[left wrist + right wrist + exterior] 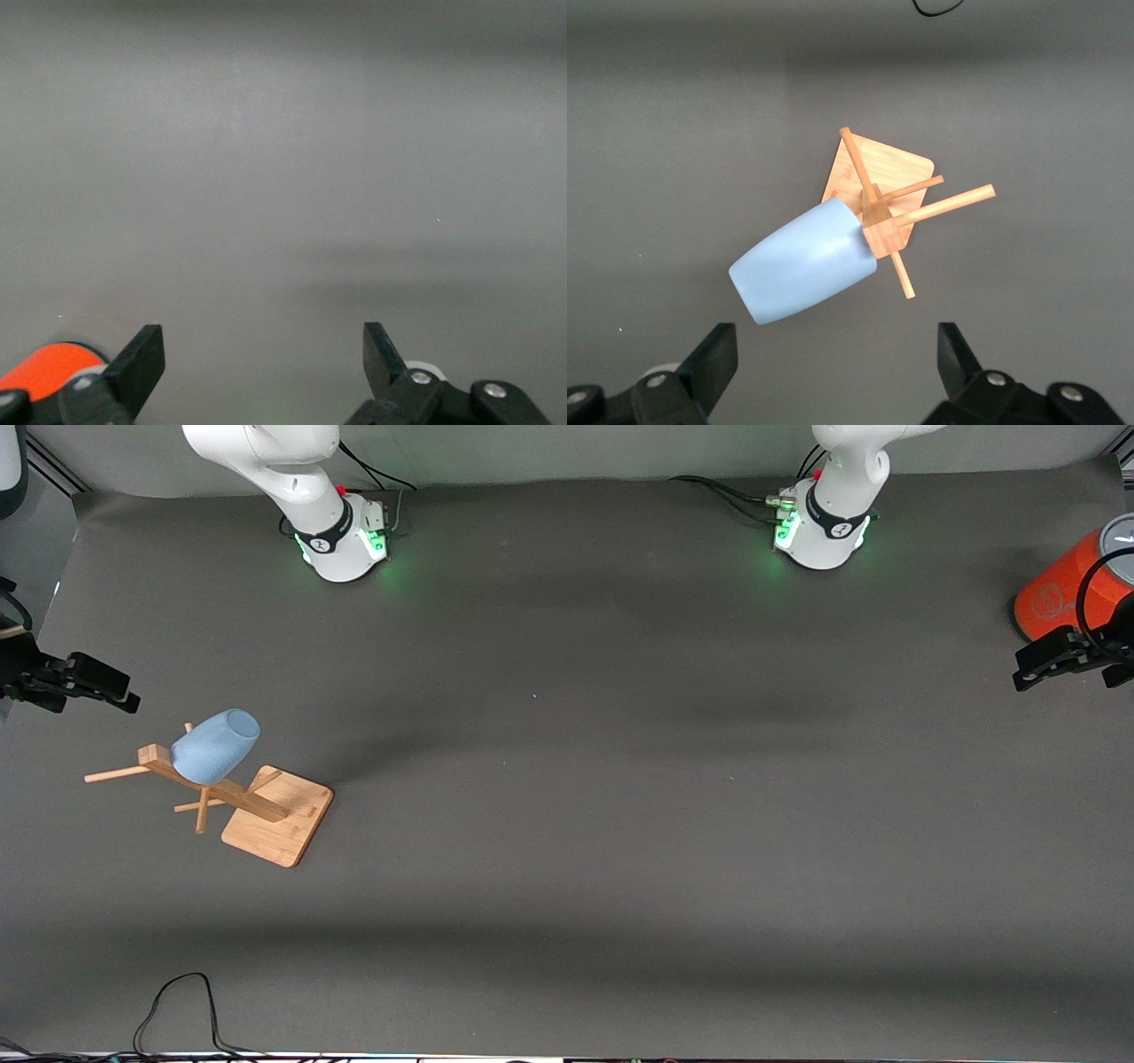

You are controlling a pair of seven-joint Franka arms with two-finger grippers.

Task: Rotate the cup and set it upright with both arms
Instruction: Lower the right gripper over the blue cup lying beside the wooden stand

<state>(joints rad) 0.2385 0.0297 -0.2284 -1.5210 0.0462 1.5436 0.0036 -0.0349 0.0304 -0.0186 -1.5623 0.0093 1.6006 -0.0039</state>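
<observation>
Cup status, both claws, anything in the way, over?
Left claw open, waiting beside orange cylinder. Right claw open above cup. Cup hung tilted on wooden rack, ungripped. Nothing in the way.

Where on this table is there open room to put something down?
The wide grey stretch of the table between the wooden rack and the orange cylinder lies bare. It is crowded only around the rack, where the cup hangs.

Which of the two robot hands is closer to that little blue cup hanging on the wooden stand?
The right one. The right gripper hangs beside the cup on the wooden rack, jaws open. The left gripper waits at the table's left-arm end, by the orange cylinder, jaws open.
</observation>
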